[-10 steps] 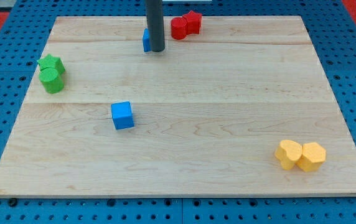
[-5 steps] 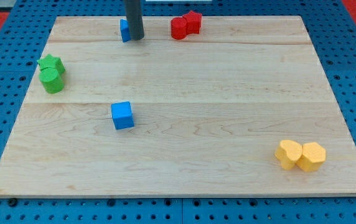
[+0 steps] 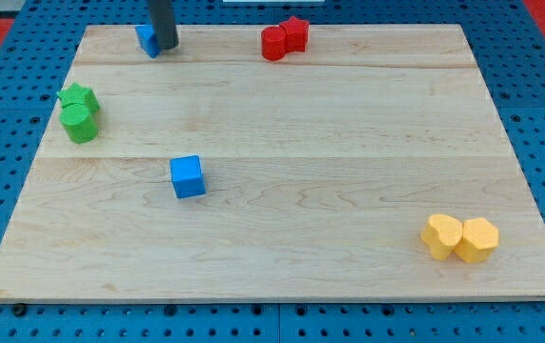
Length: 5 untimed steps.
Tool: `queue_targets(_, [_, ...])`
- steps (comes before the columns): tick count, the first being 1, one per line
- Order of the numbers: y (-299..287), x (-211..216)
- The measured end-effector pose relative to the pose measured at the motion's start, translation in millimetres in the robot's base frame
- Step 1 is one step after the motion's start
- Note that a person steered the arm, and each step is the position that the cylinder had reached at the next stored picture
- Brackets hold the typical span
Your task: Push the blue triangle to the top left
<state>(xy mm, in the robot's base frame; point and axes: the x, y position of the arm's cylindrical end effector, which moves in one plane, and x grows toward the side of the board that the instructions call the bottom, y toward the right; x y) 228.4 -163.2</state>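
My tip (image 3: 166,45) is touching the right side of the blue triangle (image 3: 146,39) near the table's top left corner, holding nothing, and the small block is looking light, hard and easy to slide.

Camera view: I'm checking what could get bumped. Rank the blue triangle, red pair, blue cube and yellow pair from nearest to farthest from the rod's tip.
From my tip:
1. blue triangle, touching on its left, top edge.
2. red pair, to the right along the top.
3. blue cube, below, mid-board.
4. yellow pair, bottom right corner.
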Motion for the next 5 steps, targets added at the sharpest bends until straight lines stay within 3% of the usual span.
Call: queue_targets(5, [-52, -10])
